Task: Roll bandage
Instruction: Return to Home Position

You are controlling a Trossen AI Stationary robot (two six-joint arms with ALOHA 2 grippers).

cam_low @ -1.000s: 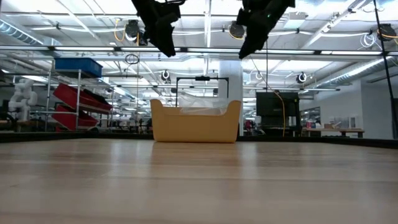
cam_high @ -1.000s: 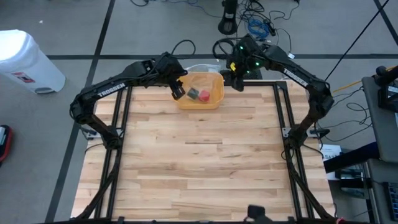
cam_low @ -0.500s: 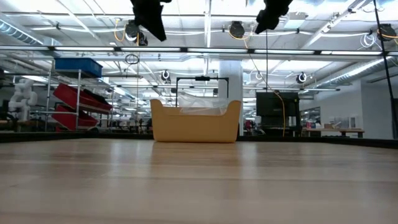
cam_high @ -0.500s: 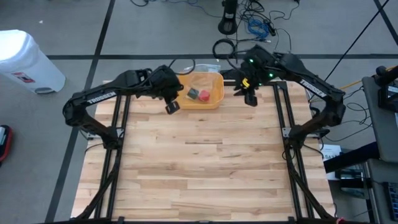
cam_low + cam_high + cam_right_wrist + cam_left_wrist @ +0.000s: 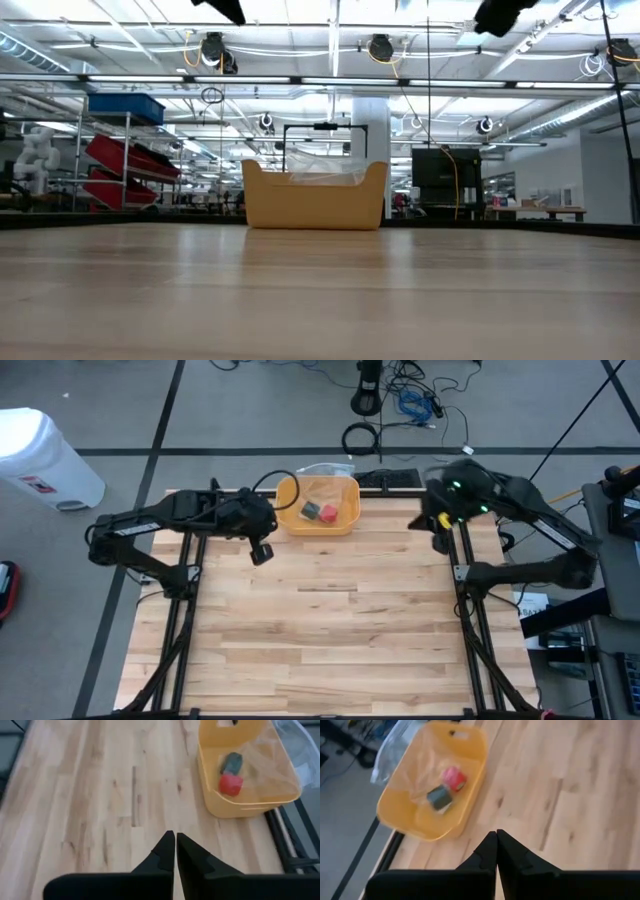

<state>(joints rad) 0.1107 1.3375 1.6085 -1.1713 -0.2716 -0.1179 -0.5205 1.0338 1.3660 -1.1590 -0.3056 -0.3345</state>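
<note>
bandage: red roll (image 5: 327, 513), dark green roll (image 5: 311, 510), side by side in clear zip bag (image 5: 324, 469)
where: yellow bin (image 5: 320, 529), far edge of table (image 5: 320, 630)
left gripper (image 5: 262, 552): fingers together, empty, near bin
right gripper (image 5: 440, 543): fingers together, empty, right table edge

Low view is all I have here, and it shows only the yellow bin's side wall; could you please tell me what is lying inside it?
Observer: A transparent zip bag lies in the yellow bin, with a red roll and a dark green roll inside it.
Operator: Thank you. Where are the claws? I see only dark bits at the top edge.
Observer: The left claw hangs over the table beside the bin, on the left arm's side; the right claw hangs near the table's right edge.
Operator: Are they holding anything?
Observer: No. In both wrist views the fingers are shut together with nothing between them.
</note>
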